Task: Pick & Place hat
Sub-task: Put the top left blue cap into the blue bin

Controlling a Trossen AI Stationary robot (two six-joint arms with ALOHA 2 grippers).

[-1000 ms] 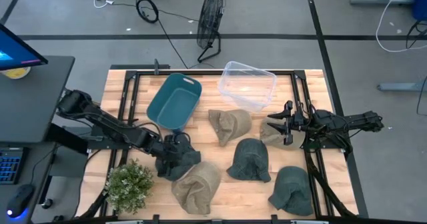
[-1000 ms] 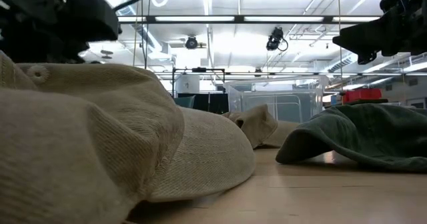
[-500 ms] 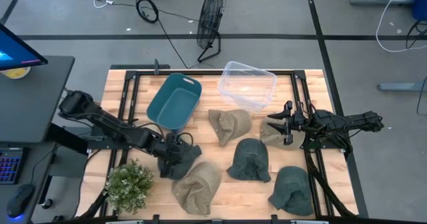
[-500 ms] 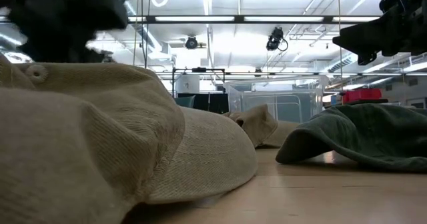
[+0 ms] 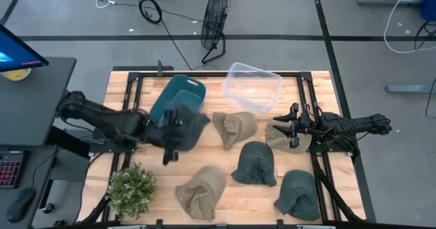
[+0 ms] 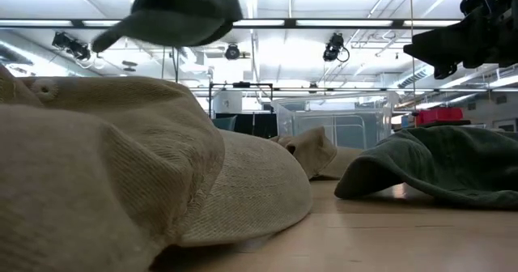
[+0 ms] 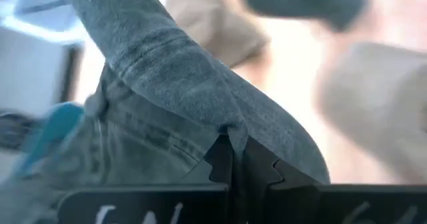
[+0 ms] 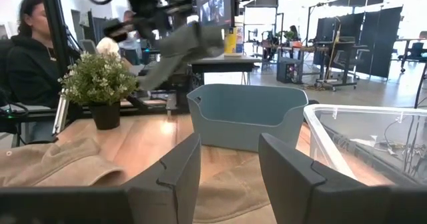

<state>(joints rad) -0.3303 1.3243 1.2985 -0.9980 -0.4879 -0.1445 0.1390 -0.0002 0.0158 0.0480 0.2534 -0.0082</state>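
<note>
A dark grey-green hat (image 5: 193, 130) hangs in the air over the table's left half, beside the teal bin (image 5: 178, 103). My left gripper (image 7: 237, 164) is shut on it. The same hat shows high up in the low view (image 6: 166, 17) and far off in the right wrist view (image 8: 183, 51). My right gripper (image 5: 285, 129) waits open at the right side, level, above a tan hat (image 5: 278, 140) that lies on the table. My left gripper pinches a fold of the hat's cloth (image 7: 227, 134) between its two shut fingers, coming slanting down from the table's left side. The hat is lifted clear of the table and droops slack around and below the fingers.
Two more tan hats (image 5: 235, 127) (image 5: 201, 191) and two green hats (image 5: 255, 164) (image 5: 298, 195) lie on the wood. A clear plastic bin (image 5: 253, 86) stands at the far middle, a potted plant (image 5: 131, 188) at the near left. People sit beyond the table's left side (image 8: 30, 51).
My left gripper has shut on the dark hat near the plant, then risen fast and swung toward the far edge and the teal bin, tipping less steeply. The hat has come off the table and now hangs clear.
</note>
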